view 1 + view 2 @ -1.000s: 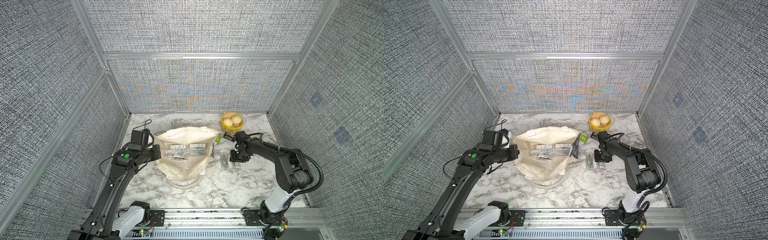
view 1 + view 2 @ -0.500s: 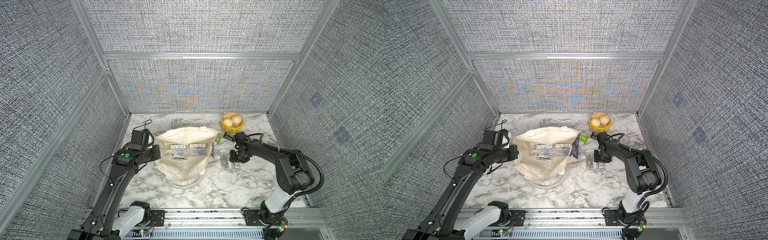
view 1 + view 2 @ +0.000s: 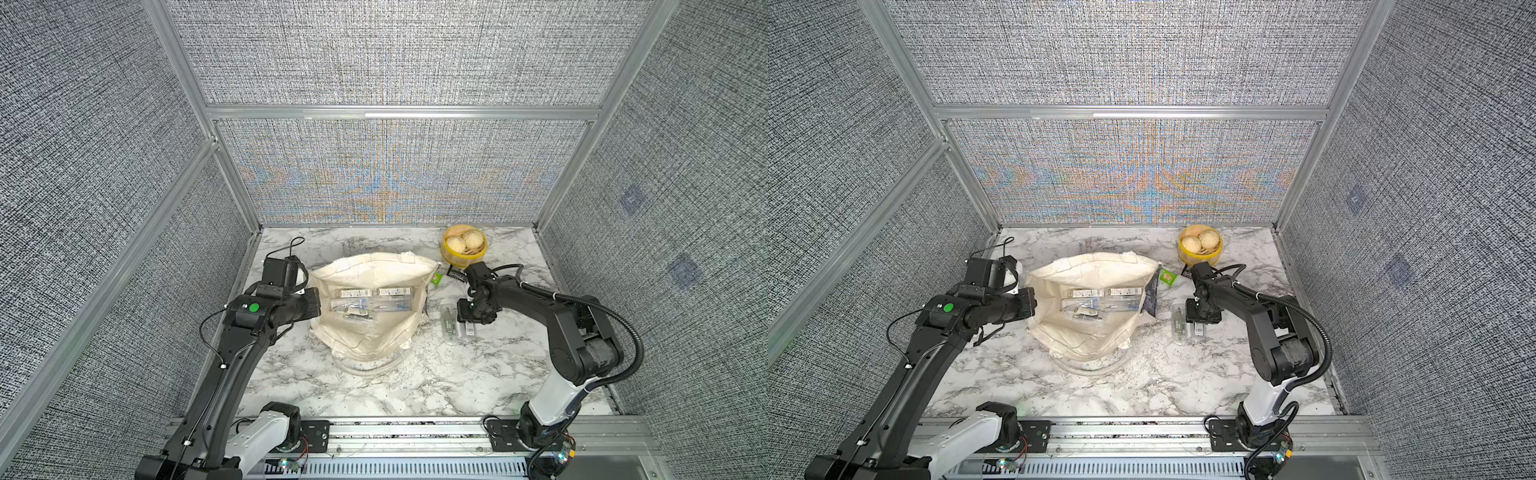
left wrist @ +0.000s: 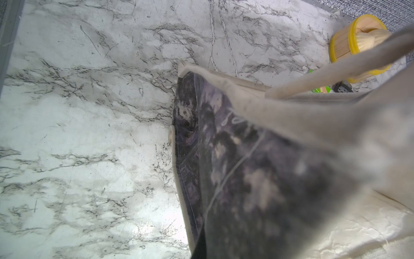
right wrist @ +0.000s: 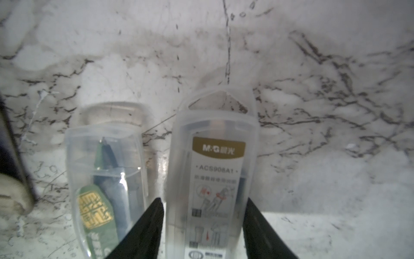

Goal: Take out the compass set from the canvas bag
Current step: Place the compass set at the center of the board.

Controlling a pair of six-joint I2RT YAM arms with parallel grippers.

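Right end effector [image 5: 202, 224]: two black fingers [image 5: 147, 224] straddling a clear plastic compass set case with a gold label [image 5: 215, 175]. The case lies flat on the marbled counter [image 5: 313, 67]. A thin gap shows between each finger and the case wall, so the jaws read as released and not pinching. In both top views the same end effector [image 3: 473, 318] points down over that case [image 3: 468, 328].

Second compass set case, green card inside [image 5: 105, 179]: flat on the counter, just beside the gold-labelled one and parallel to it, lying between that case and the bag in a top view [image 3: 448, 323].

Left end effector [image 3: 313, 303]: at the rim of the canvas bag [image 3: 374, 332], on the side toward the left arm. Fingers hidden by cloth and the wrist body; clenched, holding the bag's edge so that the mouth gapes.

Canvas bag, wrist view: cream cloth with a dark printed panel [image 4: 257, 157] filling about the right half of the frame, a pale handle [image 4: 324, 74] crossing in front.

Bag contents: several more clear packaged sets [image 3: 372, 302] visible inside the open mouth.

Yellow steamer basket [image 3: 464, 249]: near the back of the counter, apart from the bag, holding pale round buns.

Small green packet [image 3: 435, 279]: on the counter between bag and basket.
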